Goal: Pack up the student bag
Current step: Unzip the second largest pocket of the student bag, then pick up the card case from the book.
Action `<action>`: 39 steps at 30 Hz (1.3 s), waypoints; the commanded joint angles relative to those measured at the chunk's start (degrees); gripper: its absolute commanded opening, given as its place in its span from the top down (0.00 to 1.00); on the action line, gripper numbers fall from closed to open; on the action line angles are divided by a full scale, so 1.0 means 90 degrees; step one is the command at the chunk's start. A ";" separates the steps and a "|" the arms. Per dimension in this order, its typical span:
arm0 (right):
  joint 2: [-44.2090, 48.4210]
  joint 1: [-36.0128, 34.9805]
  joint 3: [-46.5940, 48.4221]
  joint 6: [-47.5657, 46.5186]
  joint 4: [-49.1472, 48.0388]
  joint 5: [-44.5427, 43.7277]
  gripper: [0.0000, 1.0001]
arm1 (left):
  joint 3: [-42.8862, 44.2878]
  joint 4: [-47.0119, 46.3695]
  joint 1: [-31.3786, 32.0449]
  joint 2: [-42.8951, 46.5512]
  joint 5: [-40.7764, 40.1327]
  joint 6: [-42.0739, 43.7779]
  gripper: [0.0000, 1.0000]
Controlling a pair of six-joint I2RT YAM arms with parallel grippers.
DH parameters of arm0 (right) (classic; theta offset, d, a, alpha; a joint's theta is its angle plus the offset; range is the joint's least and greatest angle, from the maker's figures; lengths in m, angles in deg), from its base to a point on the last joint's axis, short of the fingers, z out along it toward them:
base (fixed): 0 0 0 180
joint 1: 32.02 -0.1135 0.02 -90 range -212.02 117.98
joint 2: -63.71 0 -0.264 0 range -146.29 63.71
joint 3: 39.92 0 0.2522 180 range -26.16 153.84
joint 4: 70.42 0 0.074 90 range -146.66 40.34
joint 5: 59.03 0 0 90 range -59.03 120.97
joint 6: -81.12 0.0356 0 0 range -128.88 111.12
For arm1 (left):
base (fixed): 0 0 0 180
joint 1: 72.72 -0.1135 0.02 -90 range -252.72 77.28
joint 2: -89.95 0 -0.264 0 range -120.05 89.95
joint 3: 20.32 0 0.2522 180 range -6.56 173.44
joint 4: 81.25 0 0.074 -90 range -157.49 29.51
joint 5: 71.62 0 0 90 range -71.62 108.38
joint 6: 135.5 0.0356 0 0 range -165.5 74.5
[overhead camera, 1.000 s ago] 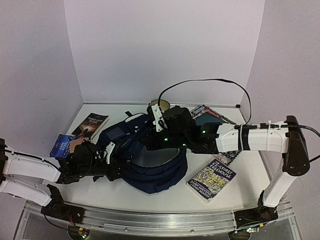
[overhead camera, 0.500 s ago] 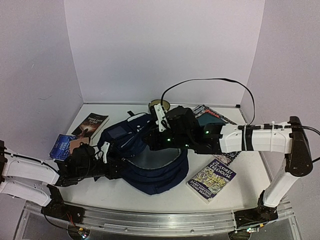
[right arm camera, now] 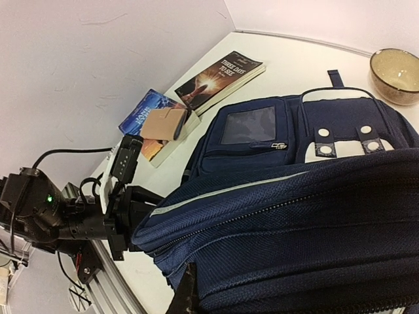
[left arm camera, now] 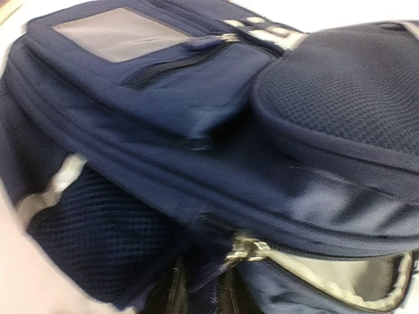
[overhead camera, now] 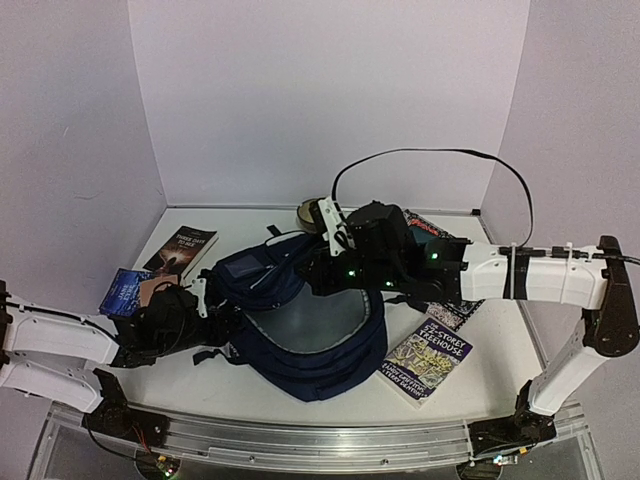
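Observation:
The student bag (overhead camera: 322, 352) lies in the middle of the table, navy, with its main compartment pulled open and grey lining (overhead camera: 310, 320) showing. My left gripper (overhead camera: 213, 325) is shut on the fabric at the bag's left edge. In the left wrist view the bag (left arm camera: 196, 98) fills the frame, with a metal zipper pull (left arm camera: 245, 250) just above my dark fingers (left arm camera: 171, 294). My right gripper (overhead camera: 322, 268) is shut on the bag's upper flap and holds it up and back. In the right wrist view the bag (right arm camera: 314, 216) covers the jaws, and only one finger (right arm camera: 186, 294) shows.
A dark book (overhead camera: 183, 250) and a blue book with a tan wallet on it (overhead camera: 128, 290) lie at the left. A Treehouse book (overhead camera: 425, 360) lies at the front right, and a magazine (overhead camera: 425, 230) lies under my right arm. A bowl (overhead camera: 312, 212) stands behind the bag.
My right gripper has moved right and back with the flap, and the bag's opening has spread wider. My left gripper has kept its hold on the left edge.

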 commanded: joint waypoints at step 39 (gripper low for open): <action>-0.1197 0.0308 0.1407 -0.0601 -0.0650 0.0399 1.00 | 0.5086 0.6460 -0.2895 -0.3339 -0.2687 0.1325 0.08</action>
